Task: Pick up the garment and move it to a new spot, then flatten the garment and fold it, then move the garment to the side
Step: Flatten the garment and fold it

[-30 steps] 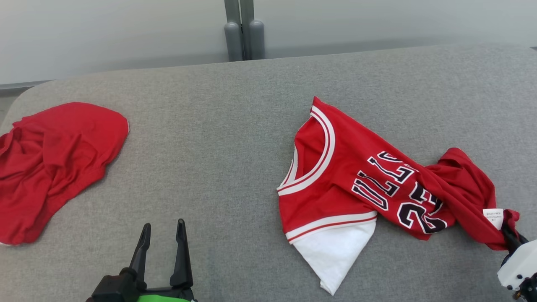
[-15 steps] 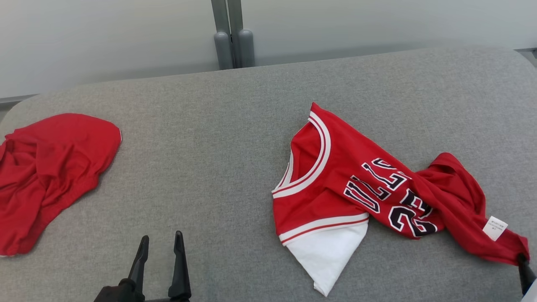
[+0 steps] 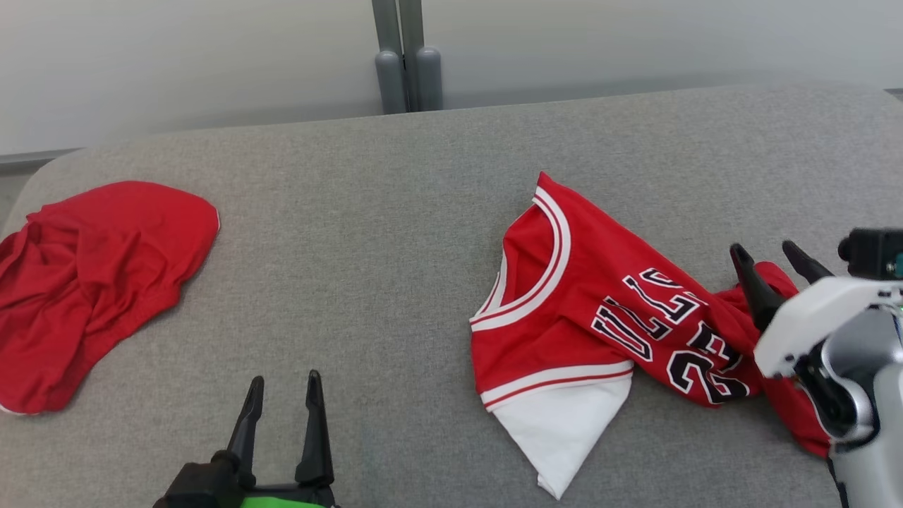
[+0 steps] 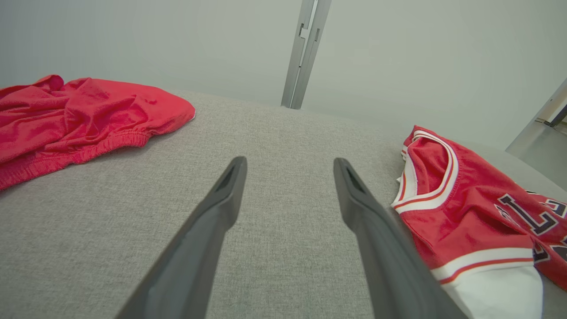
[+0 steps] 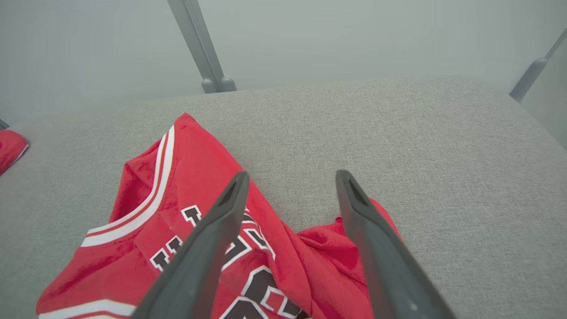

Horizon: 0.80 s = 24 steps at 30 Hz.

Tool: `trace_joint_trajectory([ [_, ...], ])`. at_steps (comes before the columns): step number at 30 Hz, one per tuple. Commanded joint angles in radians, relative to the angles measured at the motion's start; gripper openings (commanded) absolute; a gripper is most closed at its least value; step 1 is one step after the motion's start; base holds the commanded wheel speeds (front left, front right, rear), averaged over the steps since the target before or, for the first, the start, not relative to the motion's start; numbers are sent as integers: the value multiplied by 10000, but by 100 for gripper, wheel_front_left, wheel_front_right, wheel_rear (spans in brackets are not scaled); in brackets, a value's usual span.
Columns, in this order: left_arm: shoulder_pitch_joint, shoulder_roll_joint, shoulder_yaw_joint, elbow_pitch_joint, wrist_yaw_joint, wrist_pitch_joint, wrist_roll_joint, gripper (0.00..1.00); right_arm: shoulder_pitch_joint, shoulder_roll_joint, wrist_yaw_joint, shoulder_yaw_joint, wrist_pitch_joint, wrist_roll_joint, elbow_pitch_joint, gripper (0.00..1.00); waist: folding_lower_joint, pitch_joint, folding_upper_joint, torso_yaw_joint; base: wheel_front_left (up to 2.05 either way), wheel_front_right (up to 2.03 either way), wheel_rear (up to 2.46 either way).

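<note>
The right claw [image 3: 764, 248] has let go and lifted, spread wide over the jersey [image 3: 564, 310], bunched end; cloth runs ten-to-four, left claw [image 3: 285, 378] spread, farther off at eight.

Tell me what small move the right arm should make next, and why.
Probably move the right gripper left to the collar and shoulder end of the jersey and close there, to pull it flat. Its fingers stand open over the twisted right end, holding nothing; the left gripper is open over bare table.
</note>
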Motion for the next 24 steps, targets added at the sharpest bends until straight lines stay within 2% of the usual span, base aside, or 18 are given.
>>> trace_joint_trajectory([
  [1, -313, 26, -113, 29, -85, -4, 15, 100, -691, 169, -10, 110, 381, 178, 311, 100, 0, 349, 0, 416, 0, 0, 0],
  [7, -1124, 26, -752, 275, -269, -4, -197, 100, -3198, 66, -5, 963, 1494, -33, 2201, 100, 0, 1097, 0, 1555, 0, 0, 0],
  [12, -1437, 26, -1207, 380, -141, -2, -388, 100, -4575, 86, -4, 1445, 1619, -94, 3959, 100, 0, 1306, 0, 2277, 0, 0, 0],
  [19, -1392, 25, -1453, 449, -83, -4, -465, 100, -5594, -58, -5, 2191, 1773, -339, 6114, 100, 0, 1316, 0, 2749, 0, 0, 0],
  [24, -1464, 25, -1455, 462, -80, -2, -458, 100, -6008, -97, -5, 2687, 1800, -728, 7183, 100, 0, 1354, 0, 2834, 0, 0, 0],
])
